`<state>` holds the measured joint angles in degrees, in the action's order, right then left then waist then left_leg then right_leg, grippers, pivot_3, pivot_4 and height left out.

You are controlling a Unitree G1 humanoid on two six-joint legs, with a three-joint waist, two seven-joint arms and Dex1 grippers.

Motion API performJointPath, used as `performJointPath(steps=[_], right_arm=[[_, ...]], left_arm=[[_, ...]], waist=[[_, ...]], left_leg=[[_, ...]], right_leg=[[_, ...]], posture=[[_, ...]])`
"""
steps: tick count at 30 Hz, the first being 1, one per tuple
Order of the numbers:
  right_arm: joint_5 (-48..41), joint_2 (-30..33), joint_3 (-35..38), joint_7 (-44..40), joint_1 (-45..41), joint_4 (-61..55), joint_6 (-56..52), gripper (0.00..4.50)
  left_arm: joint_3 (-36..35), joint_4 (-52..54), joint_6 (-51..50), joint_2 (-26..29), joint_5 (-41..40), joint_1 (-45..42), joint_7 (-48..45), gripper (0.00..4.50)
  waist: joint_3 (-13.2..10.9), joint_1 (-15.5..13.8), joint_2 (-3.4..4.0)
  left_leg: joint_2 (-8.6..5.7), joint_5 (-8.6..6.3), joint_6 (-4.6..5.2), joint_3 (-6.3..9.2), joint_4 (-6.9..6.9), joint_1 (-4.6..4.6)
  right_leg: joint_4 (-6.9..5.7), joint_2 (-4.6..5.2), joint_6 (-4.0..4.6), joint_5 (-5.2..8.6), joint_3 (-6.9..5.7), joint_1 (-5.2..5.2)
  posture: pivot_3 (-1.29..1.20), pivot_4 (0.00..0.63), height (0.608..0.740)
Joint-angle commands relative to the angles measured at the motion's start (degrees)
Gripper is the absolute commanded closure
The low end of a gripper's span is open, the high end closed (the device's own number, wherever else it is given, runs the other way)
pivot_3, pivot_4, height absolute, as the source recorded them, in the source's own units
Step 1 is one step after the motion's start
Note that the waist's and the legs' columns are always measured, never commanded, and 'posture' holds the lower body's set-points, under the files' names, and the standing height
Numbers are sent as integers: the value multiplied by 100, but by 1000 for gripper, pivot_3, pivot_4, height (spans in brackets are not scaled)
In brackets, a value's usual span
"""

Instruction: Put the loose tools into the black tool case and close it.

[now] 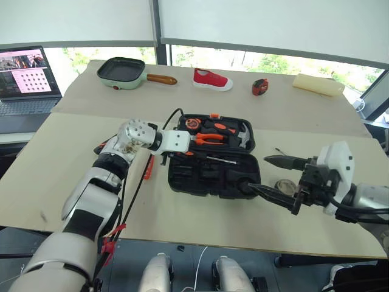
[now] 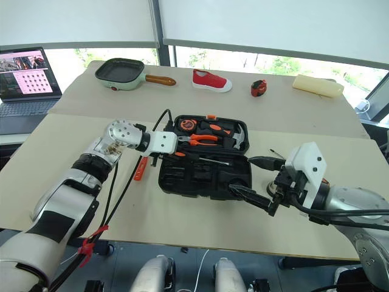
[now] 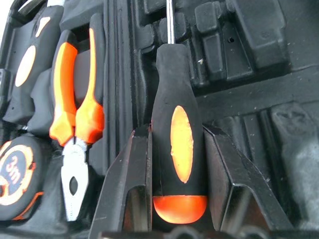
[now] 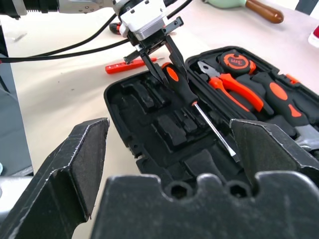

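The black tool case point(image 1: 206, 180) lies open in the middle of the table, with orange-handled pliers point(image 1: 209, 139) and a hammer point(image 1: 236, 131) in its far half. My left gripper point(image 1: 182, 152) is shut on the handle of an orange-and-black screwdriver point(image 3: 179, 144), holding it low over the near half's moulded slots, shaft point(image 1: 217, 160) pointing right. An orange utility knife point(image 1: 148, 166) lies on the table left of the case. A small dark tape roll point(image 1: 282, 184) sits by the case's right side. My right gripper point(image 1: 258, 173) stands wide open at the case's front right corner, holding nothing.
At the table's far edge are a green pan point(image 1: 121, 72), a red shoe point(image 1: 211, 79), a small red-and-black object point(image 1: 260, 87) and a pale yellow block point(image 1: 318, 84). A laptop point(image 1: 27, 79) stands far left. A black cable point(image 1: 137, 188) runs along my left arm.
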<state>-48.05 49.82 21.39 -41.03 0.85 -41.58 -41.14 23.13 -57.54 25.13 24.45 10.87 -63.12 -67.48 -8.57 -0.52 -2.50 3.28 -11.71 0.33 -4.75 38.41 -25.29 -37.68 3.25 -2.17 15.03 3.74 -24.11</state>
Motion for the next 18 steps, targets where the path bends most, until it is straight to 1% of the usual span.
performJointPath(steps=[1,5,7,8,11,13,14,16,17,18], right_arm=[[-108,11,214,69,-1,-157,49,0],[-103,15,182,80,14,-153,74,0],[-85,21,160,74,6,-130,88,0],[-74,24,147,70,-3,-118,94,0],[-60,30,125,68,-24,-101,97,0],[-62,19,124,66,0,-117,101,0],[-58,11,118,64,15,-125,106,0],[-34,-3,91,55,40,-129,124,0],[-26,-7,83,53,45,-128,130,0],[-14,-10,68,48,45,-119,139,0]], left_arm=[[-205,-162,-304,-152,-75,-218,-3,3605],[-290,-181,-276,-218,-51,-248,-88,3605],[-290,-177,-209,-205,-12,-251,-134,2603],[-298,-174,-205,-197,-5,-258,-149,2384],[-345,-120,-202,-150,-9,-317,-187,1257],[-453,18,-322,-131,-165,-362,-348,539],[-508,82,-397,-128,-245,-383,-452,539],[-607,161,-493,-145,-338,-422,-569,844],[-634,190,-515,-150,-353,-425,-592,1133],[-627,226,-507,-150,-361,-420,-668,1524]], waist=[[0,1,0],[0,1,0],[0,1,0],[0,1,0],[0,1,0],[0,1,0],[0,2,0],[0,4,0],[0,2,0],[0,1,0]], left_leg=[[0,0,0,1,0,0],[-1,0,0,1,2,-1],[-1,0,0,2,2,-1],[-1,0,0,2,2,-1],[0,0,0,3,4,-1],[-1,0,0,3,7,-1],[-1,0,0,4,8,-1],[-1,0,0,4,8,-1],[-1,0,0,4,9,-1],[-1,0,0,4,10,-1]], right_leg=[[0,0,0,0,0,0],[-2,0,0,0,0,-1],[-3,0,0,0,0,-1],[-3,0,0,0,0,-1],[-6,0,0,0,-1,-1],[-8,0,0,0,-1,0],[-8,0,0,0,-1,0],[-9,0,-1,0,-1,-1],[-11,0,-1,0,-1,-1],[-12,0,-1,0,-1,-1]], posture=[[0,150,740],[0,150,740],[0,150,740],[0,150,740],[0,150,740],[0,150,740],[0,150,740],[0,150,740],[0,150,740],[0,150,740]])
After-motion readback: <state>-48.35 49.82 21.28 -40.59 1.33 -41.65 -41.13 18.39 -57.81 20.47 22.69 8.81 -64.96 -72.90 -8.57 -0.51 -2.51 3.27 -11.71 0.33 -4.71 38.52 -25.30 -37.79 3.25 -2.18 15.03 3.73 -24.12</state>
